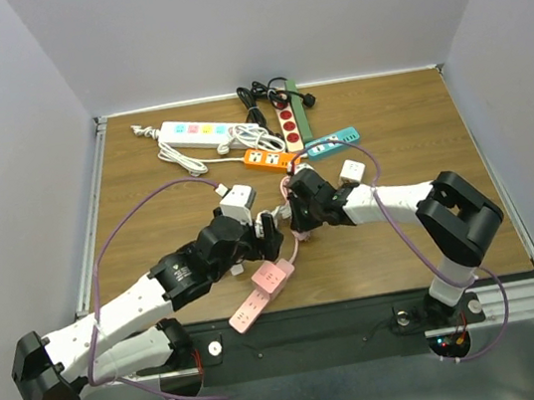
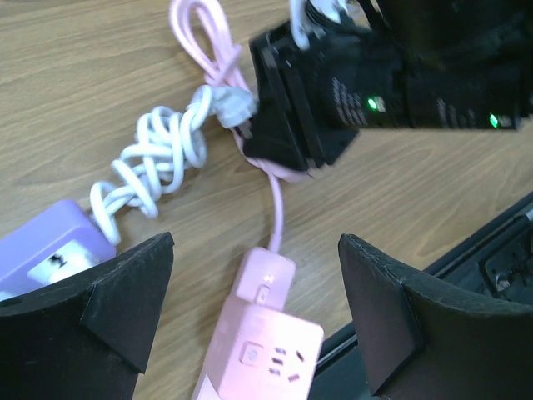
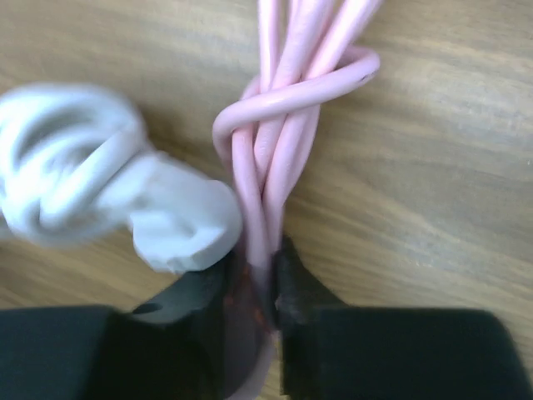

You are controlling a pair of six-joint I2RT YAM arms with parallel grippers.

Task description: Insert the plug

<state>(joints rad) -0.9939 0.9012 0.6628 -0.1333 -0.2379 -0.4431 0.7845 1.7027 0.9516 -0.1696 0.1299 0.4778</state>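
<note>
Two arms: left jaws gape near pink power strip [image 2: 266, 350], right jaws clench pink cord [image 3: 266, 167], casing lettering [image 2: 340, 90] blurred.

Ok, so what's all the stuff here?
pink power strip: 1, pink, near edge.
pink cord: 1, pink, in right gripper.
white plug: 1, white, beside pink cord.
lilac box: 1, lilac, by left gripper.
white power strip: 1, white, far left.
green power strip: 1, green, far middle.
orange power strip: 1, orange, centre.
teal power strip: 1, teal, beside orange.
white cube: 1, white, right of centre.
left gripper: 1, black, open.
right gripper: 1, black, shut on pink cord.
</note>
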